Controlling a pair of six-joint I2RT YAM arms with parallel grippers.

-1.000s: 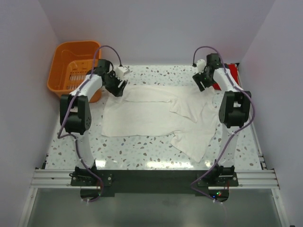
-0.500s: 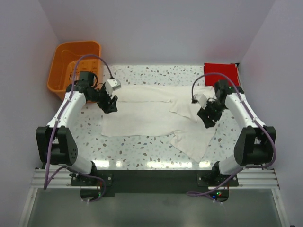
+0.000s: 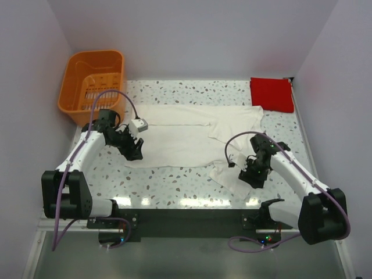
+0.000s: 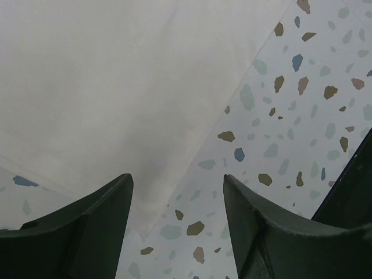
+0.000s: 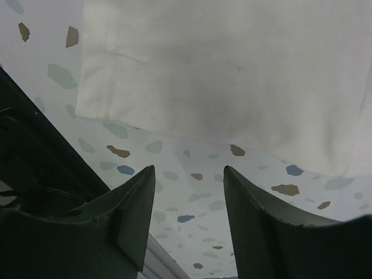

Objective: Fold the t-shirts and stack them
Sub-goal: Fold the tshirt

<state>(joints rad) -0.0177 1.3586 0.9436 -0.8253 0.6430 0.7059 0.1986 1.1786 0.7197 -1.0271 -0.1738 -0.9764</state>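
Note:
The cream-white t-shirt (image 3: 186,136) lies spread on the speckled table, one part trailing toward the near right. The red t-shirt (image 3: 271,93) is a small flat square at the far right corner. My left gripper (image 3: 134,153) hangs open and empty over the shirt's near left corner; in the left wrist view the cloth (image 4: 104,87) fills the upper left and the gripper (image 4: 177,192) frames its edge. My right gripper (image 3: 253,178) is open and empty at the shirt's near right end; in the right wrist view the cloth (image 5: 232,70) lies just beyond the gripper (image 5: 189,183).
An orange slotted plastic basket (image 3: 93,81) stands at the far left corner. The black front rail (image 3: 186,218) runs along the near edge. Walls close in on the left, back and right.
Both arms have swung from the far edge toward the near side: the left gripper to the shirt's near left corner, the right gripper to its near right end. The red shirt is now uncovered.

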